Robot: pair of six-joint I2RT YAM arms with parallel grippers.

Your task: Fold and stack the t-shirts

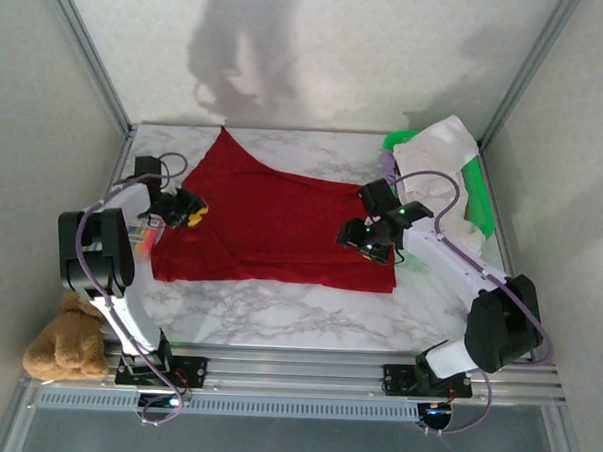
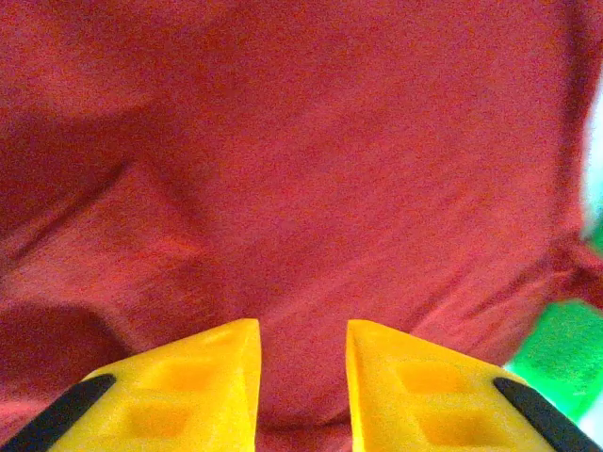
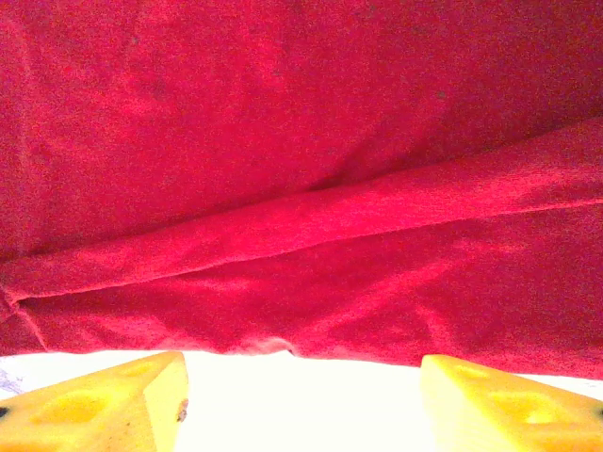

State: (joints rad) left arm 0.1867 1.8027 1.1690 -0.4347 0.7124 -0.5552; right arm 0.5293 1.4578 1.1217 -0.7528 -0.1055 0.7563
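The deep red t-shirt [image 1: 281, 225] lies spread across the middle of the marble table, with its far left corner reaching toward the back. My left gripper [image 1: 192, 211] sits at the shirt's left edge. In the left wrist view its yellow fingers [image 2: 302, 325] stand apart, low over the red cloth [image 2: 301, 169], which shows in the gap between them. My right gripper [image 1: 359, 239] is at the shirt's right edge. It [image 3: 301, 363] is part open over bare table, just short of the folded hem [image 3: 301, 226]. The white t-shirt [image 1: 440, 157] lies piled in the basket.
The green basket [image 1: 478, 194] stands at the back right corner, and its green side [image 2: 556, 348] shows past the red cloth. A tan teddy bear [image 1: 66, 341] sits off the table's front left corner. Metal frame posts and walls close in both sides.
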